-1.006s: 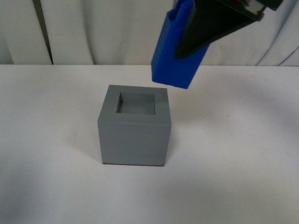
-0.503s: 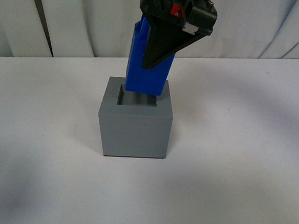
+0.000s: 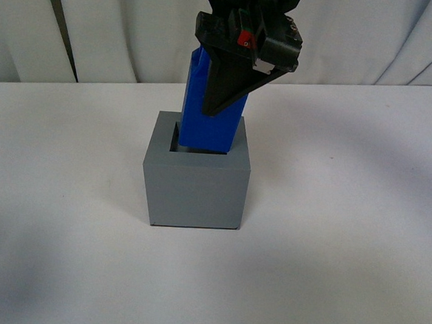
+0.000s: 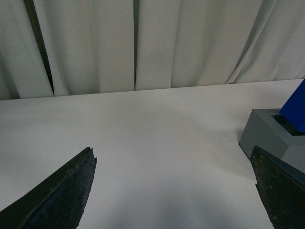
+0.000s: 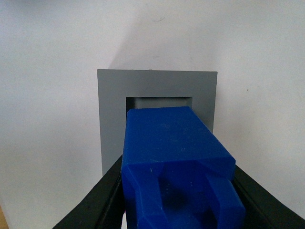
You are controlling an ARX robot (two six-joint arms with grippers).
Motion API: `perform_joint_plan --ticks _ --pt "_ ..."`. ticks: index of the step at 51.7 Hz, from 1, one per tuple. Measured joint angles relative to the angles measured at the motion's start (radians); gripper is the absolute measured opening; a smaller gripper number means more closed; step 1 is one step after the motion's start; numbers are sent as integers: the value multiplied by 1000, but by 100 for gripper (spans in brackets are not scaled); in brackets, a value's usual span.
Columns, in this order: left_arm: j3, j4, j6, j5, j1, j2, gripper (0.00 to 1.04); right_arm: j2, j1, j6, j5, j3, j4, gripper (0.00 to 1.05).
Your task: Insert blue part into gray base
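Observation:
The gray base [image 3: 194,192] stands on the white table in the middle of the front view. The blue part [image 3: 203,128] stands nearly upright with its lower end just over the base's square recess. My right gripper [image 3: 221,103] is shut on the blue part from above. In the right wrist view the blue part [image 5: 171,157] sits between the black fingers [image 5: 97,202], over the base [image 5: 112,114] and its recess. My left gripper [image 4: 174,186] is open and empty, low over the table. The base [image 4: 267,136] and a corner of the blue part [image 4: 296,109] show beside it.
The white table [image 3: 346,215] spreads all round the base. A white curtain [image 3: 121,29] hangs along the table's far edge.
My right gripper has carried the blue part left from above the base's far right corner and lowered it. Its lower end is now just over the recess.

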Motion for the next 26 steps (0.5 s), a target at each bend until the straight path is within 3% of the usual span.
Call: perform_joint_plan --ticks 26 --pt "0 0 0 0 0 0 99 0 5 18 -6 -11 22 48"
